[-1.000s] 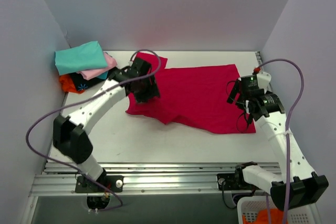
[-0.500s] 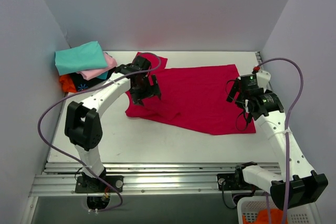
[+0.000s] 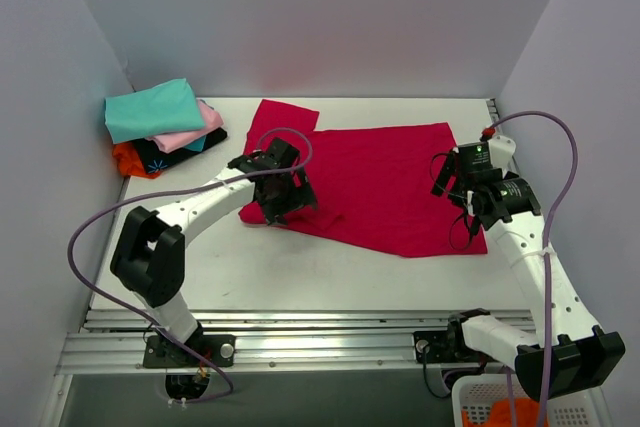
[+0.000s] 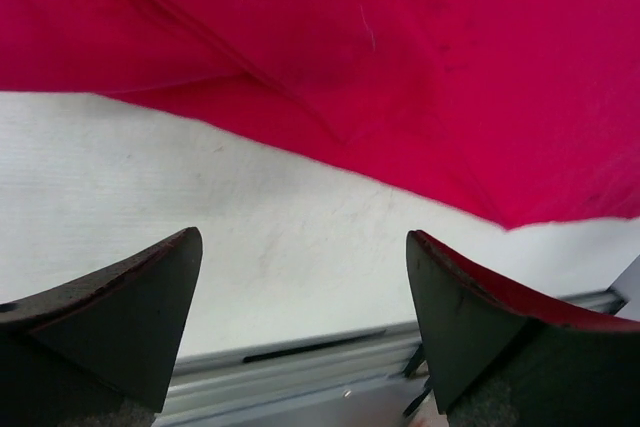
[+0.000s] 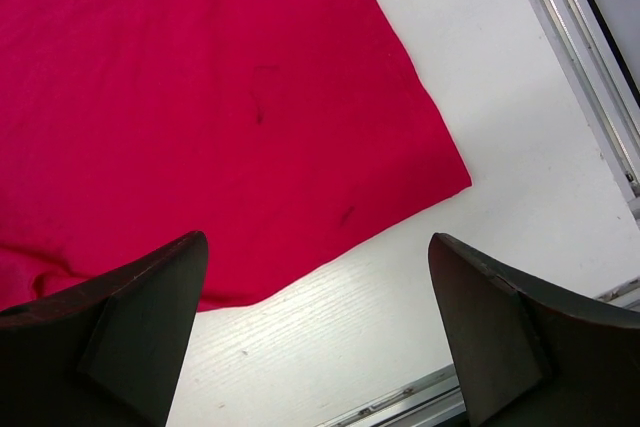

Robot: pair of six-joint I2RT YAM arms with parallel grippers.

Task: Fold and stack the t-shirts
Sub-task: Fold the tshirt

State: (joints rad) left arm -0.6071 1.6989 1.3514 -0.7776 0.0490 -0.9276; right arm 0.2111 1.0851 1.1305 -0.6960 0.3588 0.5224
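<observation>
A large crimson t-shirt (image 3: 375, 182) lies spread across the back middle of the white table, one sleeve reaching toward the back at its left end. My left gripper (image 3: 283, 200) hovers open over the shirt's near left edge; in the left wrist view the red cloth (image 4: 400, 67) lies ahead of the empty fingers (image 4: 130, 297). My right gripper (image 3: 478, 209) stands open above the shirt's near right corner (image 5: 420, 167), holding nothing. Folded teal (image 3: 150, 109), pink (image 3: 190, 132), black (image 3: 165, 154) and orange (image 3: 130, 157) t-shirts sit stacked at the back left.
White walls close in the left, back and right sides. A metal rail (image 3: 300, 332) runs along the table's near edge. A white basket (image 3: 520, 409) with orange cloth sits below the right arm's base. Bare table (image 3: 300, 267) lies in front of the red shirt.
My left gripper let go of the shirt's left edge, opened wide and drew toward the near side. The folded-over cloth is still bunched. The right arm stayed put.
</observation>
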